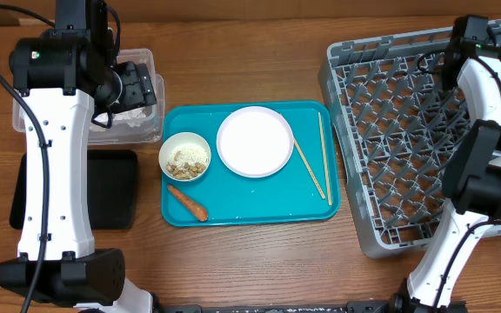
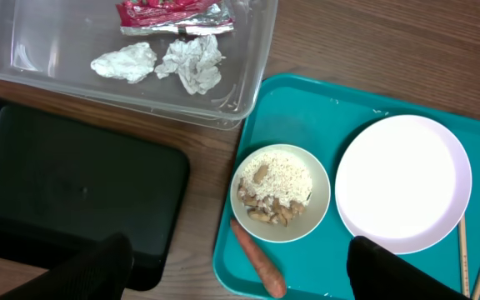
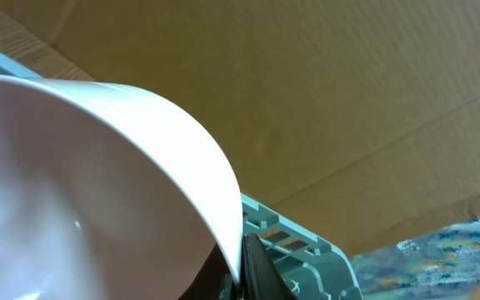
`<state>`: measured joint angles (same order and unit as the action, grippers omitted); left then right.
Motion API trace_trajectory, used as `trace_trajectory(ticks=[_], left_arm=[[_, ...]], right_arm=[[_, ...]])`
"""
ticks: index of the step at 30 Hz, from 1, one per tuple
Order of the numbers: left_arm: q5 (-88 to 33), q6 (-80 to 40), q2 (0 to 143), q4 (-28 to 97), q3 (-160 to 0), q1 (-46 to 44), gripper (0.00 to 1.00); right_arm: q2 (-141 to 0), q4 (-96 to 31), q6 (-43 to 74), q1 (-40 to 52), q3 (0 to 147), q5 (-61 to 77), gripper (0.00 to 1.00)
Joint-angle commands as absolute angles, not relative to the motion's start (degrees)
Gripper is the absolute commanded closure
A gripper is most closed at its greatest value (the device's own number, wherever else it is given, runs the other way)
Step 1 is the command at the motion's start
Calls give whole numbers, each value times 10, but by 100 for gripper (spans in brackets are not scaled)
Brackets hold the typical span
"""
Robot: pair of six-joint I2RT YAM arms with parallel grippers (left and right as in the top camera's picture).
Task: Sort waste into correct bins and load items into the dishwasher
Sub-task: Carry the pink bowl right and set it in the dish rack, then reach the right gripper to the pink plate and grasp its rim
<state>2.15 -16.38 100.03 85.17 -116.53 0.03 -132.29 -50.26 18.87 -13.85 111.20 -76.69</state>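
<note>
The left pincer (image 2: 248, 268) is wide open and holds nothing. The small orange carrot (image 2: 257, 260) lies below it, in line with the gap between its two fingers, so the left arm is much nearer. The carrot is thin and smooth. It lies slanted on the flat teal plastic tray (image 2: 307, 108), with the small round white bowl (image 2: 280, 194) just past it. The right pincer (image 3: 242, 271) pinches the rim of a pale pink bowl (image 3: 82, 192) at the edge of the big grey plastic dish rack (image 1: 390, 130).

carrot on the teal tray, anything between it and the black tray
Only the teal tray rim and a strip of table lie between the carrot and the black tray; nothing else visible blocks it.
</note>
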Motion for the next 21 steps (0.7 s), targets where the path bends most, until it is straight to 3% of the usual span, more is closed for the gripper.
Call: trace_trajectory(ticks=[1, 4, 7, 8, 10, 11, 17, 21], left_arm=[[16, -169, 1001, 850, -1171, 0, 16], [15, -169, 1001, 850, -1171, 0, 16], [15, -169, 1001, 850, -1171, 0, 16], [14, -169, 1001, 849, -1171, 0, 16], [15, -169, 1001, 847, -1171, 0, 16], [14, -169, 1001, 846, -1171, 0, 16], [15, -169, 1001, 842, -1171, 0, 15], [15, -168, 1001, 842, -1171, 0, 15]], right_arm=[[-1322, -517, 196, -113, 1110, -723, 96], [-1322, -538, 198, -100, 1110, -723, 94], [-1322, -567, 201, -86, 1110, -722, 80], [-1322, -579, 208, -82, 1110, -722, 72], [-1322, -607, 237, -75, 1111, -720, 40], [-1320, -624, 253, -72, 1111, -712, 33], [-1274, -657, 271, -58, 1111, -614, 25], [-1201, -647, 198, -48, 1112, -475, 21]])
